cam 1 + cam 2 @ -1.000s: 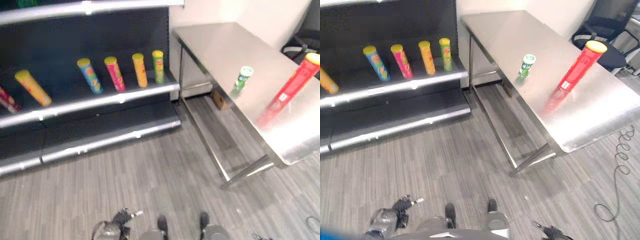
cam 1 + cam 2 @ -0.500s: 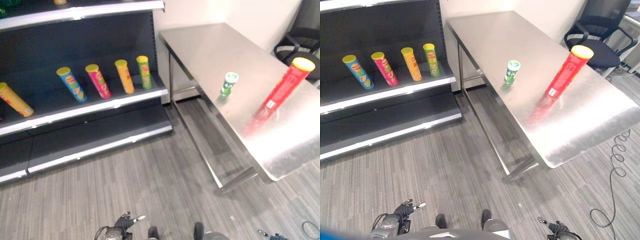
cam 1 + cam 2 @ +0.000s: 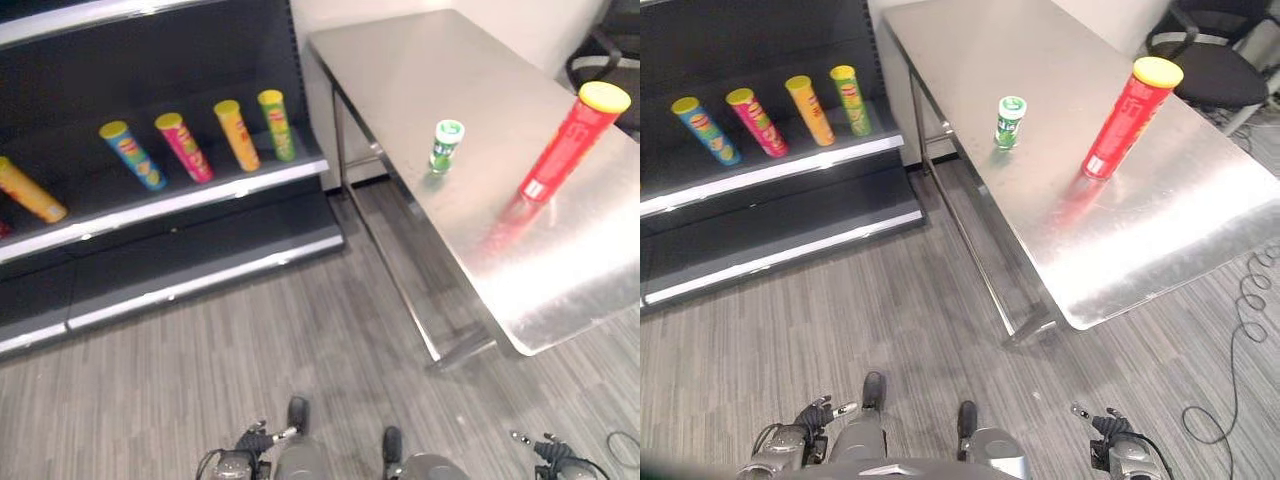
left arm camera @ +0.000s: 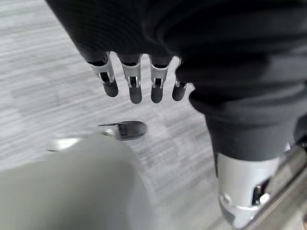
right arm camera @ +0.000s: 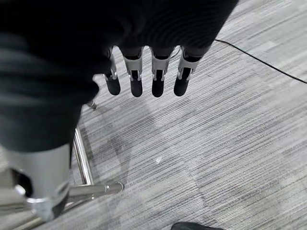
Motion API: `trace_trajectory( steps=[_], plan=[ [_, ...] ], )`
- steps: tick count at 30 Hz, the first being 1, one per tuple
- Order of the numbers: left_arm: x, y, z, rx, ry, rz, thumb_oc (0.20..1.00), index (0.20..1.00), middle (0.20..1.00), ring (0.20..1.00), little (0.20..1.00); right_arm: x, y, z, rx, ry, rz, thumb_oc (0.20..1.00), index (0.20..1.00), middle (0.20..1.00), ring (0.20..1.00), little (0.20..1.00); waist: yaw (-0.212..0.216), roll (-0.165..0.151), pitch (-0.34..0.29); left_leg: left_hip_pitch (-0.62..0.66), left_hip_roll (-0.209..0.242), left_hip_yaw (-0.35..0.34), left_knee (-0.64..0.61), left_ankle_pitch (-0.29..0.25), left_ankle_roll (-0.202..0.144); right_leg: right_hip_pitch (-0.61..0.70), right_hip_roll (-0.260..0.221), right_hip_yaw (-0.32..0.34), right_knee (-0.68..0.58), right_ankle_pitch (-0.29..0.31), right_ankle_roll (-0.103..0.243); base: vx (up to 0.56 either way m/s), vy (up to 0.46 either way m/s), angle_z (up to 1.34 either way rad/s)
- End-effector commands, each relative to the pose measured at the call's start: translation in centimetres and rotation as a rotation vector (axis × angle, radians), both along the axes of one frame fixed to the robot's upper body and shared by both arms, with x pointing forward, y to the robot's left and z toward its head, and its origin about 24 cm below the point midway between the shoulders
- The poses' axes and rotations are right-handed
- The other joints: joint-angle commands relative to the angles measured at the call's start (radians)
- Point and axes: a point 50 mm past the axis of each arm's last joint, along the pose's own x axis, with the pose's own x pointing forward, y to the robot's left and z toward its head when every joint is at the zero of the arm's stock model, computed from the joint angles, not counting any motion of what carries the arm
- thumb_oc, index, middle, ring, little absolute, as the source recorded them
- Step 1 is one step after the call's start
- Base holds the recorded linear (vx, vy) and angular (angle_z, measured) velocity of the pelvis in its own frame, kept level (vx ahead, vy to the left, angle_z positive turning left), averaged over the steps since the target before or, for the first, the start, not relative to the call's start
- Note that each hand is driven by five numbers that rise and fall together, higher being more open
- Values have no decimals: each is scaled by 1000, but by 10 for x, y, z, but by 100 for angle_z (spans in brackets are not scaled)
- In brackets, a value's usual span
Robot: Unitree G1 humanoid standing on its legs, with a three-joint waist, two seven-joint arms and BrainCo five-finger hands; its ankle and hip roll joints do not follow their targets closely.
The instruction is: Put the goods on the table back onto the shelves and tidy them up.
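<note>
We see a steel table (image 3: 1120, 230) on the right and a dark shelf unit (image 3: 770, 170) on the left, over grey striped floor (image 3: 890, 330).

On the table stand two goods, both upright: a tall red can (image 3: 1128, 118) with a yellow lid, and a short green can (image 3: 1008, 121) with a white-rimmed lid. The green can is nearer the shelf side of the table; the red can stands apart from it, further to the right. Neither touches the other, and neither is held.

On the middle shelf we note four cans in a row near its right end, each with a yellow lid: blue (image 3: 704, 129), pink (image 3: 756, 121), orange (image 3: 809, 109) and green (image 3: 850, 99). Further left on the same shelf stands another orange can (image 3: 32, 189).

The left hand (image 4: 139, 84) hangs low by the robot's side, over the floor; its fingers are straight and relaxed, grasping nothing. The right hand (image 5: 144, 76) hangs likewise on the other side, fingers straight, released, nothing in it; past it we see a table leg (image 5: 82, 158) and floor.

Both hands are well apart from the table and the shelf.
</note>
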Motion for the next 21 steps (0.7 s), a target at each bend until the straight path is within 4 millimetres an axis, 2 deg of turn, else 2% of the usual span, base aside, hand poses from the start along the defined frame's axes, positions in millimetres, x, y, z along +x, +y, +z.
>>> trace_trajectory(
  steps=[1, 2, 5, 6, 8, 9, 11, 13, 15, 17, 19, 21],
  plan=[
    [15, 15, 10, 48, -60, -3, 1000, 1000, 1000, 1000, 1000, -2, -7, 4, -39, 3, 11, 1000, 1000, 1000, 1000, 1000, -3, -31, -56, -52, -12, 19, 103, -80, 11, 11, -167, 14, 117, -160, 147, 98, 272, -22],
    [15, 21, 11, 66, -63, 5, 1000, 1000, 1000, 1000, 1000, 0, -5, 3, -31, -2, 5, 1000, 1000, 1000, 1000, 1000, -5, -35, -61, -38, -36, 48, 101, -101, 34, -15, -193, 28, 152, -144, 168, 74, 265, -16],
    [16, 27, 14, 86, -70, 4, 1000, 1000, 1000, 1000, 1000, 3, -6, 5, -34, -23, 0, 1000, 1000, 1000, 1000, 1000, -8, -33, -62, -19, -66, 78, 100, -126, 62, -54, -218, 44, 223, -127, 191, 81, 325, -31],
    [17, 30, 15, 92, -72, 4, 1000, 1000, 1000, 1000, 1000, 3, -8, 6, -38, -38, -12, 1000, 1000, 1000, 1000, 1000, -14, -29, -56, -6, -85, 88, 98, -140, 82, -88, -230, 50, 299, -100, 197, 51, 265, -32],
    [16, 31, 15, 95, -68, 5, 1000, 1000, 1000, 1000, 1000, 4, -10, 8, -45, -49, -13, 1000, 1000, 1000, 1000, 1000, -17, -27, -52, 6, -95, 94, 93, -146, 93, -111, -236, 56, 347, -80, 194, 12, 237, -15],
    [16, 33, 16, 100, -71, 6, 1000, 1000, 1000, 1000, 1000, 5, -12, 10, -56, -53, -10, 1000, 1000, 1000, 1000, 1000, -18, -20, -29, 26, -107, 113, 90, -152, 112, -161, -260, 26, 454, -1, 187, -4, 306, -15],
    [15, 33, 16, 105, -64, -4, 1000, 1000, 1000, 1000, 1000, 2, -13, 9, -64, -54, -30, 1000, 1000, 1000, 1000, 1000, -24, -6, -18, 59, -102, 123, 65, -157, 115, -194, -269, -9, 514, 0, 181, 15, 230, -22],
    [16, 32, 15, 101, -65, -4, 1000, 1000, 1000, 1000, 1000, -3, -16, 9, -62, -53, -76, 1000, 1000, 1000, 1000, 1000, -33, -4, -14, 78, -106, 120, 48, -161, 112, -200, -247, -36, 458, -34, 171, 56, 99, -7],
    [16, 32, 15, 101, -62, 1, 1000, 1000, 1000, 1000, 1000, -5, -21, 10, -70, -56, -114, 1000, 1000, 1000, 1000, 1000, -37, -6, -14, 85, -110, 121, 36, -164, 108, -201, -223, -71, 341, -55, 167, 52, -3, -2],
    [19, 31, 16, 107, -62, -8, 1000, 1000, 1000, 1000, 1000, -9, -27, 12, -83, -62, -166, 1000, 1000, 1000, 1000, 1000, -41, -17, -13, 72, -119, 114, 44, -168, 104, -183, -205, -73, 204, -53, 170, 37, -44, -8],
    [19, 30, 15, 104, -62, -1, 1000, 1000, 1000, 1000, 1000, -18, -32, 13, -94, -48, -203, 1000, 1000, 1000, 1000, 1000, -38, -32, -17, 73, -127, 115, 43, -170, 101, -169, -194, -49, 170, -40, 179, 35, -42, 9],
    [19, 28, 14, 102, -63, 3, 1000, 1000, 1000, 1000, 1000, -25, -42, 17, -119, -41, -247, 1000, 1000, 1000, 1000, 1000, -37, -38, -25, 72, -124, 121, 46, -173, 97, -153, -190, -54, 138, -24, 179, 42, -56, 29]
  ],
)
